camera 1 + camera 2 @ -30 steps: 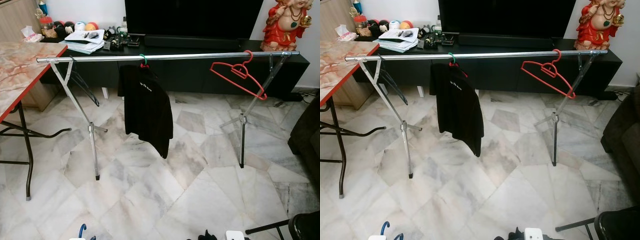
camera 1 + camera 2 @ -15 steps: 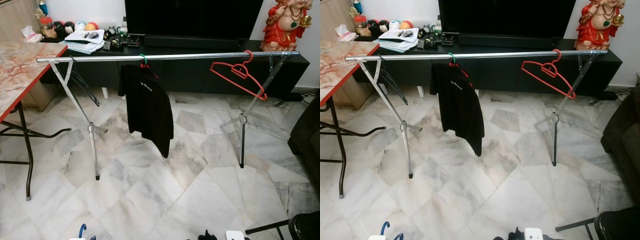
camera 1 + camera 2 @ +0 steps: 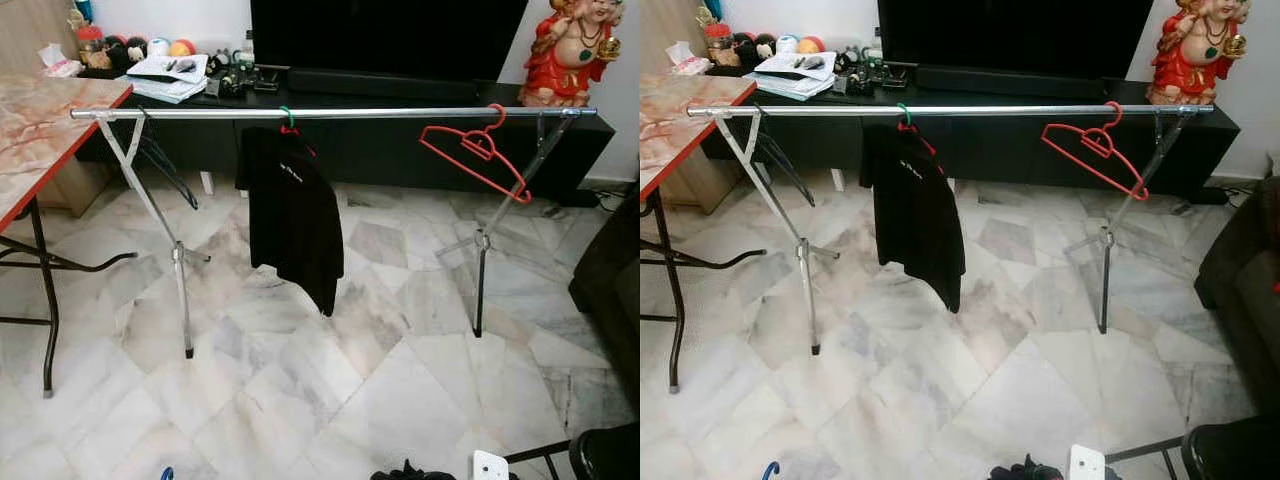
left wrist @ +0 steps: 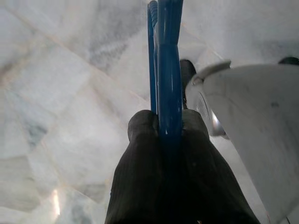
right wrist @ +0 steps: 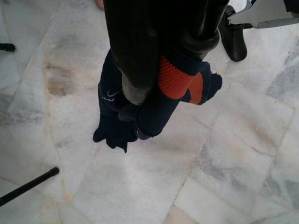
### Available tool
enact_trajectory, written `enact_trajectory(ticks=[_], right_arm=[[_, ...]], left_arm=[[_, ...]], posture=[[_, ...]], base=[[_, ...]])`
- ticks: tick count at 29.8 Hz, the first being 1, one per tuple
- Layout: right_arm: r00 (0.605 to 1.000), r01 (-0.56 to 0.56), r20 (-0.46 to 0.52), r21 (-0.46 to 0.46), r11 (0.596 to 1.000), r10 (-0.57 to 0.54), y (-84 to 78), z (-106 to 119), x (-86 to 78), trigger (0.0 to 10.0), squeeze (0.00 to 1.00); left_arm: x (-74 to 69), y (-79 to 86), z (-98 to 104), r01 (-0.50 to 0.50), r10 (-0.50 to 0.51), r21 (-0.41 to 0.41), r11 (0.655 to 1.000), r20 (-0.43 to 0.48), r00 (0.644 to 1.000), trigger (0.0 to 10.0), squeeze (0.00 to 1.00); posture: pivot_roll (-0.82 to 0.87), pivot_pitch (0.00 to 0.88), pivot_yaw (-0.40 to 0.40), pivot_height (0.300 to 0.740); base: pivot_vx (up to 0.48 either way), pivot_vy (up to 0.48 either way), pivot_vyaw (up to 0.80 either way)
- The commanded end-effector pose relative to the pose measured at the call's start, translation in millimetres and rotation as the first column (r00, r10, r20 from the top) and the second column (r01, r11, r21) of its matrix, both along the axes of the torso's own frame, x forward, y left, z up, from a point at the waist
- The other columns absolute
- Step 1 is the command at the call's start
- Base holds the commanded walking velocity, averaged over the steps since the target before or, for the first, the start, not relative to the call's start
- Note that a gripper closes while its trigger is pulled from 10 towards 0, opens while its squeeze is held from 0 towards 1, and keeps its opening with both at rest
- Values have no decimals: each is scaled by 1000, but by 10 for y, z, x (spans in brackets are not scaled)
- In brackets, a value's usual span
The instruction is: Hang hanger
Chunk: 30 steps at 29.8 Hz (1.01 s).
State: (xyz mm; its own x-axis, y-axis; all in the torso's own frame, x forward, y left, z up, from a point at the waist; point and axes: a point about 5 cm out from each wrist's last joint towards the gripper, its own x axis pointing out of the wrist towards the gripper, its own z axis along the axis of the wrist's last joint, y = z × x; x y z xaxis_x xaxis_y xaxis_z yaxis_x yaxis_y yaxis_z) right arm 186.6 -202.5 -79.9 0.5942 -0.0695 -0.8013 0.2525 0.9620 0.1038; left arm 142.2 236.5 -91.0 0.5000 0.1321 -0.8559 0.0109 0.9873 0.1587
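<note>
A silver clothes rail (image 3: 330,113) spans the room on two crossed legs. On it hang a black shirt (image 3: 295,215) near the middle, an empty red hanger (image 3: 478,155) toward the right end, and dark hangers (image 3: 165,165) at the left end. My left gripper (image 4: 163,121) is low over the floor, shut on a blue hanger (image 4: 169,70); the hanger's tip (image 3: 771,468) peeks in at the bottom edge. My right gripper (image 5: 154,79) is shut on a dark navy garment (image 5: 135,121) with an orange patch, hanging over the tiles.
A marble-topped folding table (image 3: 40,130) stands at the left. Behind the rail are a black TV cabinet (image 3: 400,140) and a red statue (image 3: 570,50). A dark sofa (image 3: 610,270) edges in on the right. Marble floor lies between me and the rail.
The whole view has shifted slightly, so the camera moved. The blue hanger's tip sits lower in the picture. The black shirt still hangs as it did.
</note>
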Motion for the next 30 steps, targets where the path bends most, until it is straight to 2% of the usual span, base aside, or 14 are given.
enact_trajectory(ticks=[1, 4, 8, 11, 14, 16, 17, 20, 21, 23, 24, 26, 27, 30], right_arm=[[1000, 17, -2, 2, 1000, -17, -34, -2, -17, 10000, 0], [1000, 4, 17, -24, 1000, -4, -49, 12, -2, 10000, 0], [994, 51, 97, -37, 998, -47, -56, 50, 32, 10000, 0], [981, 13, 194, -68, 998, 1, -62, 121, 101, 10000, 0], [969, -21, 244, -105, 994, 46, -68, 170, 146, 10000, 0], [966, -32, 252, -114, 993, 60, -67, 180, 157, 10000, 0], [956, -68, 275, -140, 988, 104, -64, 208, 185, 10000, 0], [948, -117, 268, -210, 971, 173, -77, 231, 210, 10000, 0], [948, -123, 260, -242, 962, 187, -90, 235, 212, 10000, 0], [946, -128, 257, -263, 956, 197, -98, 241, 218, 10000, 0], [940, -159, 243, -302, 940, 238, -105, 250, 232, 10000, 0], [932, -191, 231, -343, 920, 280, -111, 261, 247, 10000, 0], [924, -206, 237, -356, 912, 301, -108, 273, 257, 10000, 0], [911, -224, 245, -379, 898, 331, -106, 292, 275, 10000, 0]], left_arm=[[-37, 34, -2, 19, -19, 38, 999, 0, 1000, 10000, 0], [131, 156, 110, 7, -19, 132, 991, 93, 995, 10000, 0], [421, 249, 306, -19, -19, 151, 988, 250, 968, 10000, 0], [732, 236, 544, 72, -105, 96, 993, 401, 910, 10000, 0], [885, 125, 678, 243, -235, 41, 969, 455, 859, 10000, 0], [907, 111, 698, 269, -255, 36, 963, 460, 851, 10000, 0], [964, 88, 772, 347, -320, 31, 937, 470, 822, 10000, 0], [1037, 62, 909, 470, -422, 21, 883, 477, 771, 10000, 0], [1060, 46, 995, 547, -486, 10, 837, 471, 736, 10000, 0], [1066, 25, 1063, 612, -544, 1, 791, 458, 703, 10000, 0], [1070, 7, 1129, 664, -594, -6, 748, 441, 673, 10000, 0], [1070, -23, 1199, 710, -635, -18, 704, 430, 641, 10000, 0], [1073, -83, 1290, 754, -669, -43, 656, 429, 607, 10000, 0], [1060, -184, 1389, 802, -705, -82, 591, 431, 563, 10000, 0]], posture=[[13, 102, -46, 740], [20, 103, -44, 740], [15, 109, -40, 740], [9, 112, -41, 740], [9, 112, -42, 740], [8, 113, -43, 740], [8, 113, -44, 740], [8, 114, -46, 740], [12, 114, -48, 740], [16, 114, -48, 740], [17, 116, -50, 740], [16, 115, -51, 740], [16, 115, -51, 740], [12, 114, -54, 740]], base=[[0, 0, 0], [0, 0, 0], [0, 0, 0], [0, 0, 0], [0, 0, 0], [0, 0, 0], [0, 0, 0], [0, 0, 0], [0, 0, 0], [0, 0, 0], [0, 0, 0], [0, 0, 0], [0, 0, 0], [0, 0, 0]])
